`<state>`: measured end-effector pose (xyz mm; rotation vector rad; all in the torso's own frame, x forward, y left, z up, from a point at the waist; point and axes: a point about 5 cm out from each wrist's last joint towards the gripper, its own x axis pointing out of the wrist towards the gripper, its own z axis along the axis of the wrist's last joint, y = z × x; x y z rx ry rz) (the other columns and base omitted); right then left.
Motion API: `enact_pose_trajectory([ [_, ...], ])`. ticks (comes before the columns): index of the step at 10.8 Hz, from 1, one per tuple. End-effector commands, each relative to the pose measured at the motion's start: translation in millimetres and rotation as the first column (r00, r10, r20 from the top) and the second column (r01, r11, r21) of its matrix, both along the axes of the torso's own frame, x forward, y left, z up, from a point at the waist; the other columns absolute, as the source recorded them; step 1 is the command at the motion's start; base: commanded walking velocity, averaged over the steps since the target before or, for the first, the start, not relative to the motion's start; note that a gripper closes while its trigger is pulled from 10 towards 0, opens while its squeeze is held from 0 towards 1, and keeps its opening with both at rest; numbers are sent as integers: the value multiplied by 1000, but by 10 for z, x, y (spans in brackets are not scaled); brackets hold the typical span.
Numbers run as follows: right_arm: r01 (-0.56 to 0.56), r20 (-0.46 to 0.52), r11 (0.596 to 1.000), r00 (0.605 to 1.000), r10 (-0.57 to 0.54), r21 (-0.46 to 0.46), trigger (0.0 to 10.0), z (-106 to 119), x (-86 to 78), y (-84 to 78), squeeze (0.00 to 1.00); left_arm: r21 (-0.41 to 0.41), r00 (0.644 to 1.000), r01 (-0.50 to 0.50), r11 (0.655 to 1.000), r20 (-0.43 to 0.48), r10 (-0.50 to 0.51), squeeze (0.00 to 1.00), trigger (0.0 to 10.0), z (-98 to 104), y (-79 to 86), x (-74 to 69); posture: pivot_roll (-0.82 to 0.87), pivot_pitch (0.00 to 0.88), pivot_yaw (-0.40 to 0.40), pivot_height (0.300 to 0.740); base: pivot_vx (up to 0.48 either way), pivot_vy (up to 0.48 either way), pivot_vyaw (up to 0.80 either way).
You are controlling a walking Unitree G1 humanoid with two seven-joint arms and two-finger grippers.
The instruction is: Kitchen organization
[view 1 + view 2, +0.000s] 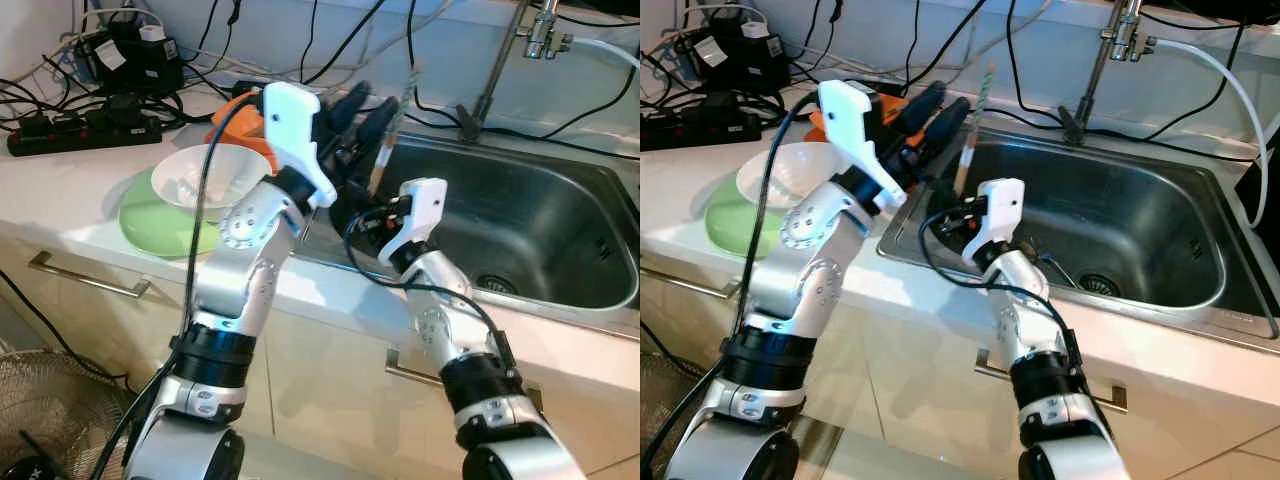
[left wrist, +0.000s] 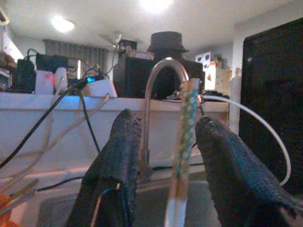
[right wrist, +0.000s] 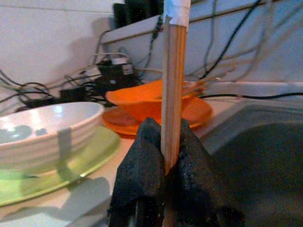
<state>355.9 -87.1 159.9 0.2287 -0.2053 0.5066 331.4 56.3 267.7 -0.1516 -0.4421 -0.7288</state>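
Observation:
A pair of wooden chopsticks (image 1: 392, 130) with a green-and-white patterned top stands nearly upright over the left rim of the steel sink (image 1: 560, 215). My right gripper (image 3: 165, 147) is shut on their lower end, just above the sink's left edge (image 1: 952, 218). My left gripper (image 2: 171, 156) is open higher up. One of its black fingers (image 2: 117, 161) lies on each side of the chopsticks (image 2: 183, 142), with a gap on both sides. In the head views the left gripper (image 1: 366, 112) sits in front of the orange dishes.
A white bowl (image 1: 205, 175) rests on a green plate (image 1: 150, 225) on the counter to the left. Behind it an orange bowl (image 3: 142, 101) sits on an orange plate. Power strips and cables (image 1: 85, 130) crowd the back left. The faucet (image 1: 500, 70) rises behind the sink. Utensils (image 1: 1052, 265) lie near the drain.

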Motion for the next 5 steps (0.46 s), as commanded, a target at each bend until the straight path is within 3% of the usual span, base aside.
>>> enact_pose_trajectory([
  [1, 57, 1, 998, 998, -57, 5, 0, 22, 56, -122, 0, -2, 1000, -6, 1000, -21, 6, 0, 10000, -62, 32, -9, 220, 0, -18, 740, 0, 0, 0],
  [2, 107, -10, 994, 994, -108, -28, 0, 10, 110, -226, 0, 12, 998, -17, 1000, -66, 18, 0, 10000, -203, 61, -7, 216, 0, -15, 740, 0, 0, 0],
  [3, 198, -65, 976, 977, -204, -87, 10000, -46, 201, -410, 0, 23, 988, -48, 999, -145, 50, 0, 10000, -443, 135, 5, 221, 0, -18, 740, 0, 0, 0],
  [5, 266, -114, 952, 952, -284, -149, 10000, -138, 248, -553, 0, 119, 951, -83, 989, -287, 114, 0, 10000, -969, 251, 1, 227, 0, -24, 740, 0, 0, 0],
])
